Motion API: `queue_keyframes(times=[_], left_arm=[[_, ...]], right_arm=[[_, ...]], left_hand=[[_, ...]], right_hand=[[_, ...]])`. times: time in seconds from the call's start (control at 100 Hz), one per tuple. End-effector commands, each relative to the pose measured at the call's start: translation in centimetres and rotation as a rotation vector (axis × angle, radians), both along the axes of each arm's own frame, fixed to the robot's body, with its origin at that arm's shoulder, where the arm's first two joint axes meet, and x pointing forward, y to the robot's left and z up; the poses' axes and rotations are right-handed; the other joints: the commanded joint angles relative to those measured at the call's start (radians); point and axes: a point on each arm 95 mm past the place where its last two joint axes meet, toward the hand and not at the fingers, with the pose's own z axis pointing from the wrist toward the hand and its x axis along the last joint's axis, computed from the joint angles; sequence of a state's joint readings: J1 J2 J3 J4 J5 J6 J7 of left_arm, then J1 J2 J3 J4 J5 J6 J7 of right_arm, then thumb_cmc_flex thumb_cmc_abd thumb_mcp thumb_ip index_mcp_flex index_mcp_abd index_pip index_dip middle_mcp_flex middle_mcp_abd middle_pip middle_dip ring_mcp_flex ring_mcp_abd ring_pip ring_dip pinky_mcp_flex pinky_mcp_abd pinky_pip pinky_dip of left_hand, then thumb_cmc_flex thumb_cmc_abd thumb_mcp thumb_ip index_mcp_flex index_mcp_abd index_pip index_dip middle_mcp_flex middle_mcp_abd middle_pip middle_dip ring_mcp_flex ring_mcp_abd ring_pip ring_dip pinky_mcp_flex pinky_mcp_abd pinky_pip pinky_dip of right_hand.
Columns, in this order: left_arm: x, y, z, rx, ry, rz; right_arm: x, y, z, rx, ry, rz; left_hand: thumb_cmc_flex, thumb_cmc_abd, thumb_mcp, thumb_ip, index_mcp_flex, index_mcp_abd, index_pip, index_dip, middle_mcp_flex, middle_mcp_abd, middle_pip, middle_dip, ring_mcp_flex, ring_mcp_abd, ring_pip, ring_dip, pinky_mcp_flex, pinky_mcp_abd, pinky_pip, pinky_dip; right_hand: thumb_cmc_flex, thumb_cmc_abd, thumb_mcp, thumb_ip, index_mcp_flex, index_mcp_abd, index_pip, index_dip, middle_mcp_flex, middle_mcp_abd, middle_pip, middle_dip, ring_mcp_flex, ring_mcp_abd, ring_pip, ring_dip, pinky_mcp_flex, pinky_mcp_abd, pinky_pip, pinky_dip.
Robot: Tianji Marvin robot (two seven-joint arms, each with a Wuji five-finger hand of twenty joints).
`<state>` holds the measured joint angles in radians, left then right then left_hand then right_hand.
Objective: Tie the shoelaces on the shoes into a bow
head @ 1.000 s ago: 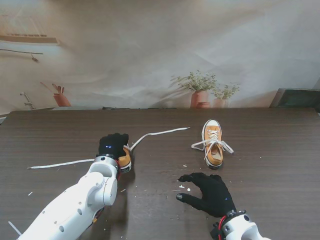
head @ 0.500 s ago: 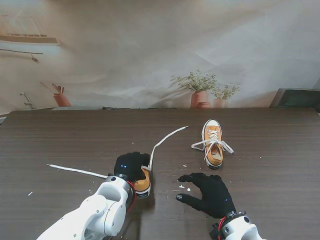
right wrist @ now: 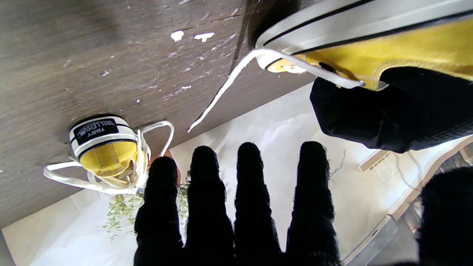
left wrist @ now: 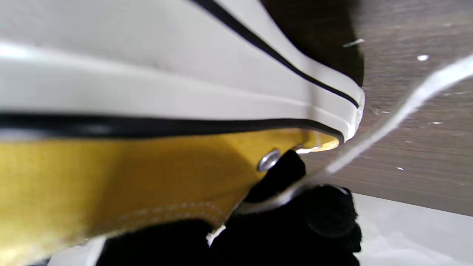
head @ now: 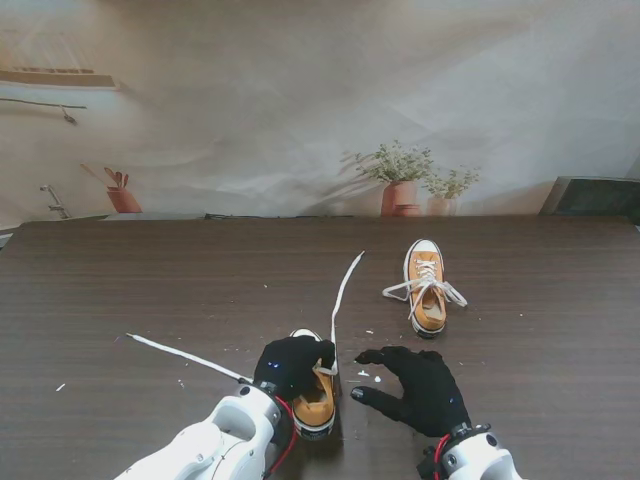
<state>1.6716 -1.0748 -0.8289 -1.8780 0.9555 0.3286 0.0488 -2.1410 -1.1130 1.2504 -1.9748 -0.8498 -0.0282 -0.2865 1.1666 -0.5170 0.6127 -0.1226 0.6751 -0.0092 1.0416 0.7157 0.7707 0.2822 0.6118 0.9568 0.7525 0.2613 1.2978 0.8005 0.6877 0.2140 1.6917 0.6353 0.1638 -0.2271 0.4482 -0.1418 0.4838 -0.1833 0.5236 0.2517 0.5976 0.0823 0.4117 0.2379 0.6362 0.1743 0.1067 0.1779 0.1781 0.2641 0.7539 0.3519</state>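
Two yellow shoes: one near the front edge of the table, one farther back at right. Two gloved hands. Two loose lace ends.

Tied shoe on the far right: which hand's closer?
Right. The right hand lies open just nearer to me than the tied shoe; the left hand grips the untied shoe, farther left.

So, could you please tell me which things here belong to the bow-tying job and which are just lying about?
Job:
- near shoe, held by left hand
- its loose laces
- far shoe
- right hand, open

Lying about:
- potted plants
- white crumbs
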Motion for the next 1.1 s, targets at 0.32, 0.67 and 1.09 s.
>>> queue_keyframes(times=[0.32, 0.67, 1.09], left_arm=[[0.6, 1.4, -2.7, 0.142, -0.064, 0.013], [5.5, 2.8, -4.4, 0.245, -0.152, 0.074], [7.6, 2.6, -5.7, 0.268, -0.119, 0.077]], right_arm=[[-0.1, 0.1, -0.1, 0.002, 0.017, -0.01], [0.0, 0.5, -0.2, 0.0, 0.03, -0.002], [0.0, 0.3, -0.1, 0.005, 0.025, -0.012]], left_hand=[[0.1, 0.152, 0.171, 0.028, 0.096, -0.029, 0.074, 0.04, 0.132, -0.07, 0.126, 0.048, -0.033, 0.012, -0.089, -0.013, -0.06, -0.056, -0.017, 0.007], [0.098, 0.15, 0.169, 0.026, 0.102, -0.034, 0.061, 0.028, 0.135, -0.076, 0.121, 0.036, -0.028, 0.006, -0.106, -0.02, -0.063, -0.067, -0.023, 0.015], [0.062, 0.073, 0.103, 0.073, 0.053, 0.023, -0.219, -0.17, 0.068, -0.061, -0.14, 0.023, -0.12, 0.047, -0.341, -0.032, -0.228, -0.008, -0.233, 0.026]], right_hand=[[0.027, 0.019, -0.039, 0.018, 0.021, 0.006, 0.009, 0.009, 0.019, 0.017, -0.002, 0.013, 0.017, 0.01, 0.013, 0.016, -0.003, 0.008, 0.021, -0.009], [0.029, 0.019, -0.043, 0.019, 0.021, 0.004, 0.009, 0.008, 0.019, 0.015, -0.003, 0.013, 0.017, 0.011, 0.013, 0.015, -0.004, 0.008, 0.026, -0.014], [0.031, 0.019, -0.045, 0.019, 0.021, 0.007, 0.01, 0.007, 0.019, 0.017, -0.002, 0.014, 0.018, 0.013, 0.014, 0.016, -0.004, 0.01, 0.029, -0.018]])
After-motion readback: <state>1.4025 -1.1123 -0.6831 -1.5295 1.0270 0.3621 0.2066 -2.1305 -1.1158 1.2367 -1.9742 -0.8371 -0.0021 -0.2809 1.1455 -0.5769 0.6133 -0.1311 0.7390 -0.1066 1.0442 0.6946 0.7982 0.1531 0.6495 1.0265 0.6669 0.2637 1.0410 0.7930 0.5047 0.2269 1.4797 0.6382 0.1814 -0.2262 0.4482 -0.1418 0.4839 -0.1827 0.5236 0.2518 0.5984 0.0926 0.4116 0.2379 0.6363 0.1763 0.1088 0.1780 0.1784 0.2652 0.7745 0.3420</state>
